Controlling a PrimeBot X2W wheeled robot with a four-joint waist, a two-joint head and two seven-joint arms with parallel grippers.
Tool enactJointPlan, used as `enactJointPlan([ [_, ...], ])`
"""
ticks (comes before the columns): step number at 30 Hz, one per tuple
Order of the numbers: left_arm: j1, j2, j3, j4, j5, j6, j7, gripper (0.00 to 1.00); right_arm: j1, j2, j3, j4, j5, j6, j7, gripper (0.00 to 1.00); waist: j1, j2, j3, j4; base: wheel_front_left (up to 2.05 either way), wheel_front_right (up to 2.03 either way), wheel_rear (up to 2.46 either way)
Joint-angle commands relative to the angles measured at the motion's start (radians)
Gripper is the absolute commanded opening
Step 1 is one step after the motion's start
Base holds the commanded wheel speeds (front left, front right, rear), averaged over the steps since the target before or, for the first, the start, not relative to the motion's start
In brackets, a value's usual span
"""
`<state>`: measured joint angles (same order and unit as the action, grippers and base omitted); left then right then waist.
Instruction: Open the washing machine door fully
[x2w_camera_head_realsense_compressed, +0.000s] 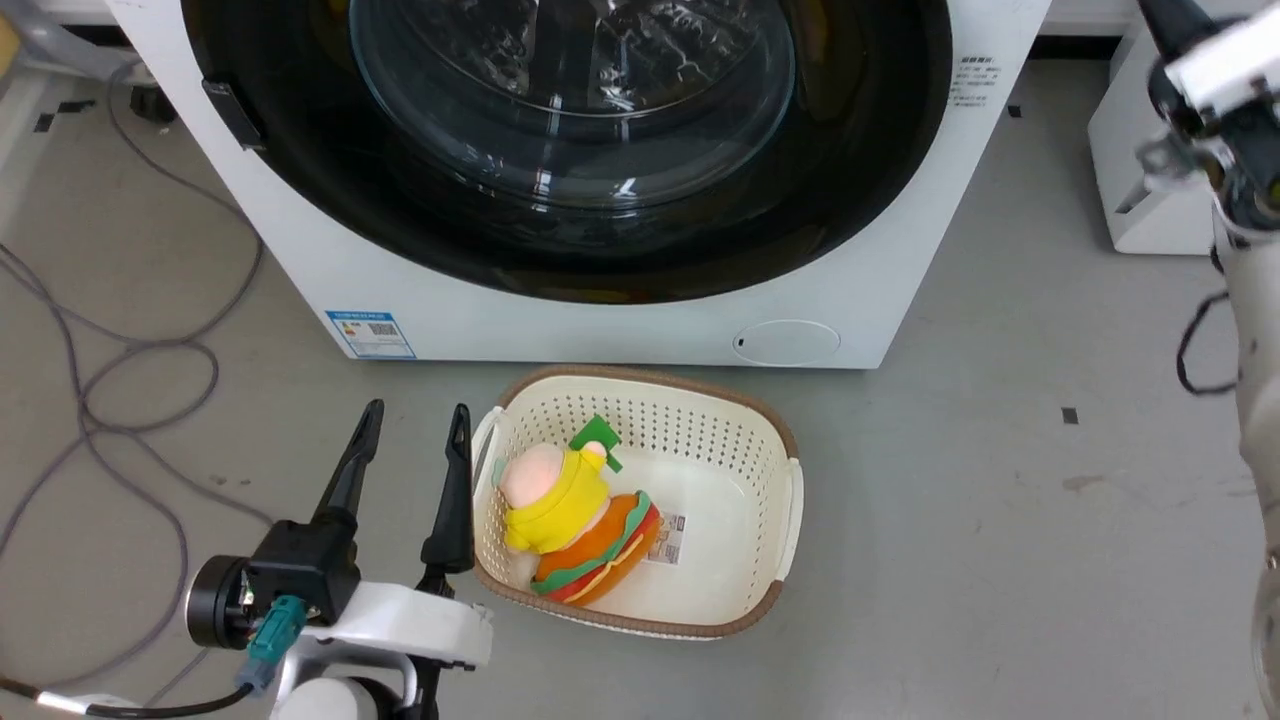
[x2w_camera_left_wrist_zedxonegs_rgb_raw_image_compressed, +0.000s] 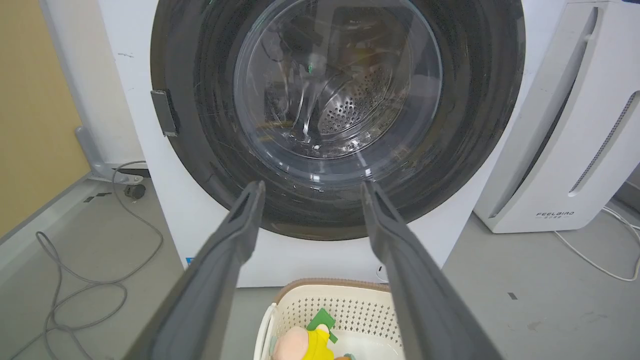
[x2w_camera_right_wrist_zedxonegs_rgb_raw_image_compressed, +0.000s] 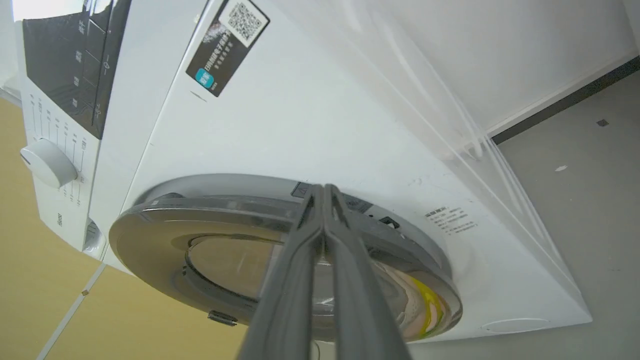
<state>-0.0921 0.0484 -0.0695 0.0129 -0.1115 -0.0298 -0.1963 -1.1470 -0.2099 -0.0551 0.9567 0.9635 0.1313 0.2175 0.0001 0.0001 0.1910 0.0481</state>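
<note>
Pinched shut, my right end effector (x2w_camera_right_wrist_zedxonegs_rgb_raw_image_compressed: 324, 190) may slip off the glossy black round washing machine door (x2w_camera_right_wrist_zedxonegs_rgb_raw_image_compressed: 160, 240); left end effector (x2w_camera_head_realsense_compressed: 416, 412) gapes wide.

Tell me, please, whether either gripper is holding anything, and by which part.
Nothing is held. The left gripper is open with nothing between its jaws; the right gripper is shut on nothing, its tips in the air short of the washing machine door.
</note>
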Motion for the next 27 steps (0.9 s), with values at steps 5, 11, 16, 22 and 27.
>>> enactJointPlan([
  [5,-0.033,0.002,-0.001,-0.010,-0.009,-0.005,-0.020,1.00,-0.127,0.020,0.039,0.075,0.037,0.000,0.066,0.00,-0.0001,-0.0001,0.033,0.006,0.00,0.00,0.00],
  [11,-0.055,0.002,0.003,-0.021,-0.015,-0.011,-0.033,1.00,-0.244,0.045,0.086,0.150,0.048,0.000,0.121,0.00,-0.0001,-0.0001,0.081,0.010,0.00,0.00,0.00],
  [16,-0.072,0.002,0.003,-0.019,-0.022,-0.018,-0.043,1.00,-0.325,0.060,0.129,0.211,0.047,0.000,0.150,0.00,-0.0001,-0.0001,0.112,0.017,0.00,0.00,0.00],
  [22,-0.085,0.002,-0.003,-0.018,-0.034,-0.018,-0.056,1.00,-0.402,0.072,0.155,0.281,0.066,-0.001,0.171,0.00,-0.0001,-0.0001,0.138,0.027,0.00,0.00,0.00],
  [27,-0.096,0.002,-0.005,-0.016,-0.044,-0.020,-0.066,1.00,-0.466,0.077,0.165,0.332,0.084,-0.001,0.190,0.00,-0.0001,-0.0001,0.162,0.031,0.00,0.00,0.00],
])
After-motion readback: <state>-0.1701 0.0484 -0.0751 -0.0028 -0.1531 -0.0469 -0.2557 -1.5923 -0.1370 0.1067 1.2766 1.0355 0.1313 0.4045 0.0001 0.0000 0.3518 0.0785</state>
